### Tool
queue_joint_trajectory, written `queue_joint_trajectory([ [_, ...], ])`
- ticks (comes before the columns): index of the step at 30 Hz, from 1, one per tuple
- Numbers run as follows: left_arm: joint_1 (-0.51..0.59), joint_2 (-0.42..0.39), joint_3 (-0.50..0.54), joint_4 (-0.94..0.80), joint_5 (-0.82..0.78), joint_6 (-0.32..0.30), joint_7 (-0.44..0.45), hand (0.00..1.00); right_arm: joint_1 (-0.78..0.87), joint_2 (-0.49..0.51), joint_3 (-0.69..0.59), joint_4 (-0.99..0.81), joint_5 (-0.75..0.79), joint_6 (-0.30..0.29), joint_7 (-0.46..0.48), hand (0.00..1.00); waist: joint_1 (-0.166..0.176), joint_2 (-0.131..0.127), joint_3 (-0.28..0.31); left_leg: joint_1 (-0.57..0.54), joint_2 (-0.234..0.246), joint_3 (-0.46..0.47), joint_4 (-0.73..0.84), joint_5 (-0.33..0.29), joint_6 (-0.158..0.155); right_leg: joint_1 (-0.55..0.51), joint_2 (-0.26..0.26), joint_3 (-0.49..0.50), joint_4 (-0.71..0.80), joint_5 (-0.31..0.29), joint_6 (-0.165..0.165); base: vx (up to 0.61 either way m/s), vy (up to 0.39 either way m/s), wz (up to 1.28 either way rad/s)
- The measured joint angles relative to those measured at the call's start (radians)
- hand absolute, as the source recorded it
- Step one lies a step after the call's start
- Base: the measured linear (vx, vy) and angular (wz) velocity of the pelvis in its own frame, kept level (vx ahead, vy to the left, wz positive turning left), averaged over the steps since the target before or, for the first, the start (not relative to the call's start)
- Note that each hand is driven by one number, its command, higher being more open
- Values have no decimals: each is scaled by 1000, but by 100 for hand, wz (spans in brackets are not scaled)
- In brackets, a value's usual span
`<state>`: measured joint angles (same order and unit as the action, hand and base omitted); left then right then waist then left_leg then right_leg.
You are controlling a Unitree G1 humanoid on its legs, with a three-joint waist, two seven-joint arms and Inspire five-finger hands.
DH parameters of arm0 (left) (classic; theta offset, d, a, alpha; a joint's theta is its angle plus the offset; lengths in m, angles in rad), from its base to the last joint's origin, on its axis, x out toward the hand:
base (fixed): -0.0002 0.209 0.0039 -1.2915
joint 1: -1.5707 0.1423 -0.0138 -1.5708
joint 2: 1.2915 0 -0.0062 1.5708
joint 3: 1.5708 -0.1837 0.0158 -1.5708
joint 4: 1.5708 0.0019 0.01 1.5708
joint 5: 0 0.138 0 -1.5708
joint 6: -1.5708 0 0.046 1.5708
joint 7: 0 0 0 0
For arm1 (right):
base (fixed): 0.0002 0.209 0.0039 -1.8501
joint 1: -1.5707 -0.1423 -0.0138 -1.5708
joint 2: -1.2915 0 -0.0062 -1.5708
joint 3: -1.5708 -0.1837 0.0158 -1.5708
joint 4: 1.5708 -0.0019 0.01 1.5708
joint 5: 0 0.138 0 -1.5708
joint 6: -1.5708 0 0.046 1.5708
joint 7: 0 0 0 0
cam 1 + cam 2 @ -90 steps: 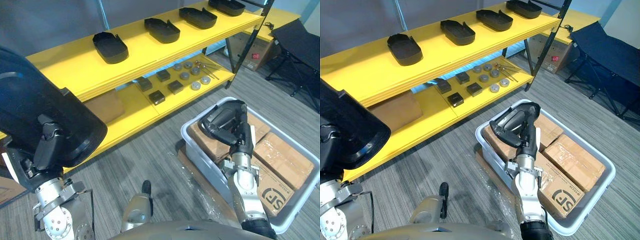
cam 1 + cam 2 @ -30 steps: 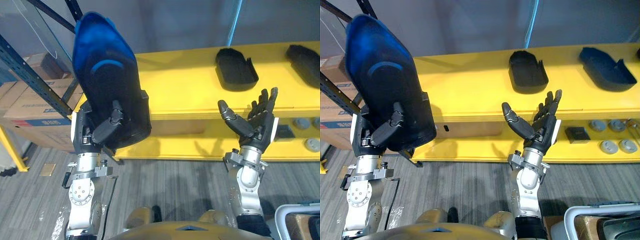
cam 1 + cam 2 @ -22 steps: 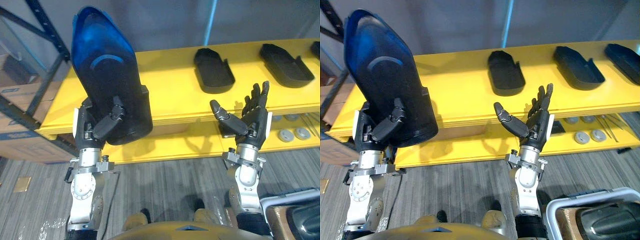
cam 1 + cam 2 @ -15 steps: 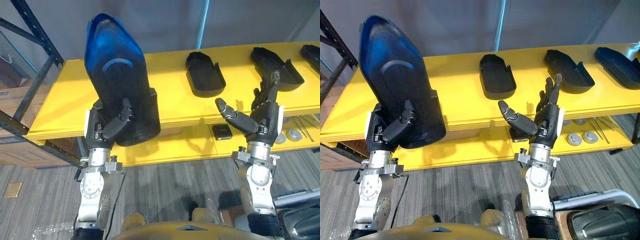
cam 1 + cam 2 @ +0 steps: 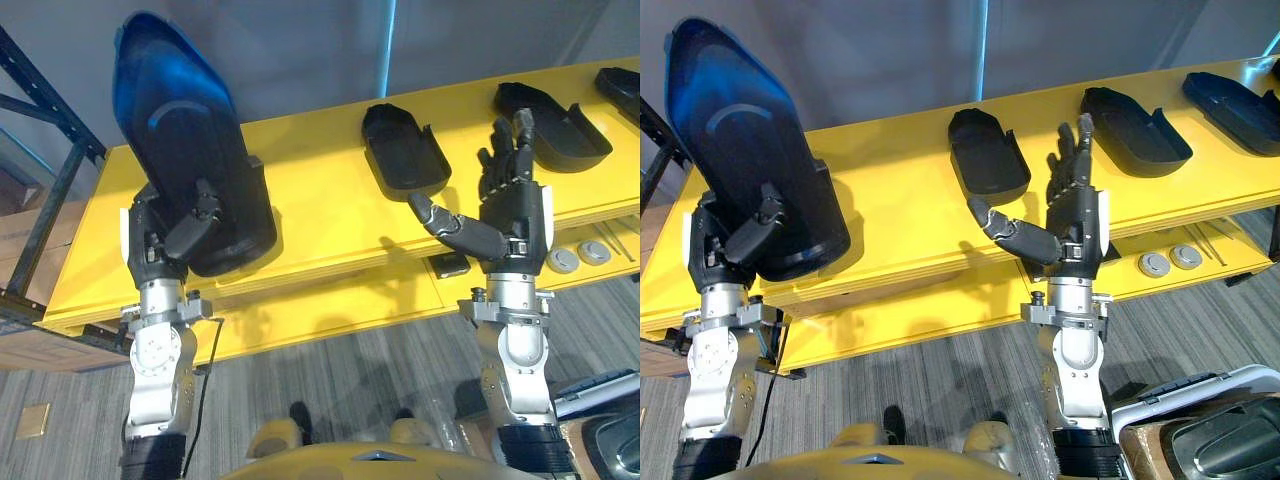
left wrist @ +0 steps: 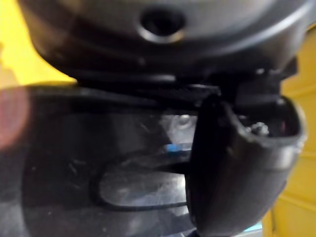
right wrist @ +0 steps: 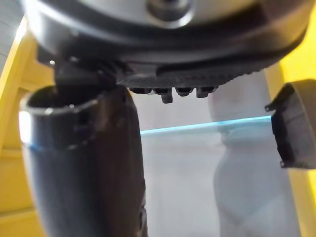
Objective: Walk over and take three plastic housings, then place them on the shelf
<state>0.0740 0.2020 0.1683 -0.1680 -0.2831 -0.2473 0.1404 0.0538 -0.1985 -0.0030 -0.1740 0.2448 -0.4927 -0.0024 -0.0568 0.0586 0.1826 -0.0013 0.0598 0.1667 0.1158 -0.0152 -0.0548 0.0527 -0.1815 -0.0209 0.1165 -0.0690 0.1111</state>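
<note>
The left hand (image 5: 160, 245) has swung its plastic housing (image 5: 185, 150) leftward. It is clamped round the housing, upright over the shelf (image 5: 320, 225). The right hand (image 5: 510, 215) is spread and empty. Beyond, four shelved housings (image 5: 405, 150) lie placed; the held one apparently remains.

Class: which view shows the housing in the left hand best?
The left eye view: the whole housing is held up in the left hand, its outline clear. The right eye view shows much the same, nearer its edge; the left wrist view, a close dark patch of it.
</note>
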Motion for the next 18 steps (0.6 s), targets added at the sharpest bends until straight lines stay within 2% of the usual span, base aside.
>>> queue_joint_trajectory([
  [2,-38,1,10,8,-64,49,-18,0,0,1,58,0,2,14,23,100,0,-2,-1,23,-13,12,-34,8,10,5,-9,-1,-7,0,1,22,47,-11],
  [4,-61,2,5,29,-101,68,-36,0,0,1,90,1,1,33,31,100,0,-2,-1,23,-16,17,-47,15,10,2,-11,-1,-18,6,10,1,12,-3],
  [8,-147,4,-27,190,-227,126,-53,0,-7,-2,146,1,8,78,69,100,-8,-2,-1,21,-19,21,-88,42,7,-20,-6,-1,-30,13,21,-24,-7,-3],
  [10,-185,8,-32,276,-273,139,-50,0,-24,-7,158,3,17,95,83,100,-28,-2,-1,3,-17,23,-89,47,6,-45,-5,2,-20,14,22,-15,-8,-1],
  [12,-256,14,-33,377,-329,168,-19,0,-65,-24,175,5,79,112,107,100,-40,0,1,-29,-18,36,-87,56,11,-100,-5,22,13,14,23,-36,5,-13],
  [14,-313,17,-31,425,-377,171,14,0,-101,-40,183,5,95,117,112,100,-51,6,15,-39,-19,44,-85,59,15,-126,-7,29,42,8,23,-40,3,-11],
  [18,-378,58,-28,443,-427,188,44,0,-147,-43,226,-28,98,154,119,100,-64,17,51,-44,-23,66,-84,63,14,-191,-18,58,137,-37,27,-65,-19,-13],
])
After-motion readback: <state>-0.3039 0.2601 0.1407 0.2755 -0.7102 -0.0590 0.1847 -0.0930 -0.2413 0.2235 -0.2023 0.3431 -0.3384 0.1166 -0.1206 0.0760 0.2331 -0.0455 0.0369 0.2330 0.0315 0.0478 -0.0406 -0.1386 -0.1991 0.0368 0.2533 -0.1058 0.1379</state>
